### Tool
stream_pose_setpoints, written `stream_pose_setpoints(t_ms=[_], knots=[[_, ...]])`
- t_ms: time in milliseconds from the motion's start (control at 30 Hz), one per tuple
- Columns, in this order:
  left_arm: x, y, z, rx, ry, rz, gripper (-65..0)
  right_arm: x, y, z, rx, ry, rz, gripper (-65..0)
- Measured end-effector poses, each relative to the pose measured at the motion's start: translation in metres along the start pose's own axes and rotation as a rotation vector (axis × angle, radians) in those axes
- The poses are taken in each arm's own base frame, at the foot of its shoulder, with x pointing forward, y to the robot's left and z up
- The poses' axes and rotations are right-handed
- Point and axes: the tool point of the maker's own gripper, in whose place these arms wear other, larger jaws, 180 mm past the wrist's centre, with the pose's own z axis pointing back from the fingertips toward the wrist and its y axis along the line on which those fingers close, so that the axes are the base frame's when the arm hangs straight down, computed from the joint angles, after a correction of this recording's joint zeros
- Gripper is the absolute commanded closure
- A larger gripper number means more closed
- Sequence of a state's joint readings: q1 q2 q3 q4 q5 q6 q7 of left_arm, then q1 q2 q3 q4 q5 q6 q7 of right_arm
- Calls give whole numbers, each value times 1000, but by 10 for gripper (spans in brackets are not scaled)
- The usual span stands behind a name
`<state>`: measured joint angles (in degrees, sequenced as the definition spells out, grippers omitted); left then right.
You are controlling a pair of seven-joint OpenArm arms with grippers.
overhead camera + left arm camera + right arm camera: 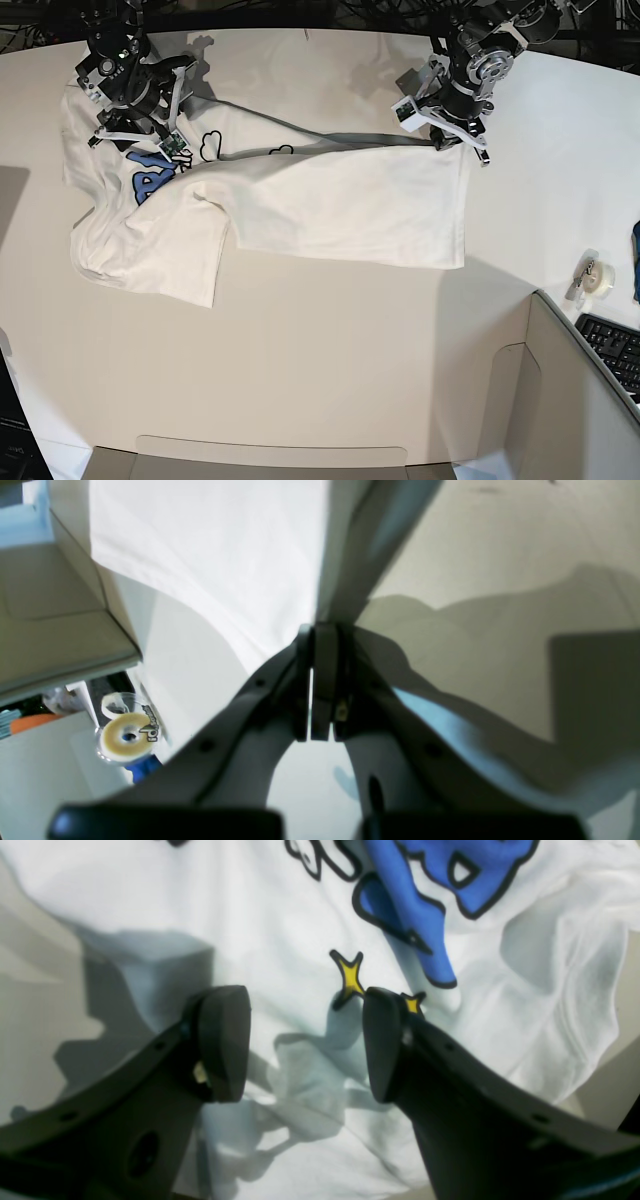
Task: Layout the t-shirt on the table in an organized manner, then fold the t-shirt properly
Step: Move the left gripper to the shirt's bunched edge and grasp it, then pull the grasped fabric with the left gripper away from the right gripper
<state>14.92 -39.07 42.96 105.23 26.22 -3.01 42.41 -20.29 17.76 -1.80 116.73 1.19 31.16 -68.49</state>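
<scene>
left claw [320, 645] clenched on the t-shirt [300, 200] hem; right claw [305, 1040] released just above its print.

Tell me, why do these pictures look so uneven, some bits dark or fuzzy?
Left wrist view: the left gripper sits close and soft-edged, with broad dark shadows on the table. Right wrist view: the right gripper is blurred and shades the t-shirt; the print is sharper. Base view: even light, edges bowed by the wide lens.
</scene>
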Motion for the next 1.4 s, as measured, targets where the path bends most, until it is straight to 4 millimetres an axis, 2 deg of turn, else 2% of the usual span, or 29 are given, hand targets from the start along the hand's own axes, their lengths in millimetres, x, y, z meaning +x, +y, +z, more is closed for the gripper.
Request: stream_pose_setpoints(t_ms=[133,200,300,400,467,633,733,800,967,1067,1133,1233,1400], knots=[[11,12,13,-7,-24,48,0,0,0,0,0,0,0,-355],[23,29,22,36,-62,65,0,0,0,0,0,1,0,-355],[38,70,32,137,-122,99,0,0,0,0,1,1,0,-355],[48,113,30,240,-146,94,0,-1,0,0,1,3,0,-355],[57,135,30,287,-171,100,0,-1,0,0,1,3,-1,-355],[100,189,28,399,-260,177,0,-2,2,0,5,6,0,-355],[120,218,13,424,-272,179,0,-6,5,0,10,15,1,-355],[126,233,-7,418,-244,196,0,-8,7,0,17,17,1,-355],[156,248,-63,358,-219,151,0,-12,12,1,27,18,1,-355],[162,254,-97,311,-202,163,0,-12,14,1,32,14,1,-355],[160,261,-112,295,-189,164,0,-14,16,2,34,17,0,-355],[148,291,-122,378,-170,225,0,-15,17,2,34,16,0,-355],[133,345,-115,585,-197,301,-11,-16,19,2,37,18,-1,-355]])
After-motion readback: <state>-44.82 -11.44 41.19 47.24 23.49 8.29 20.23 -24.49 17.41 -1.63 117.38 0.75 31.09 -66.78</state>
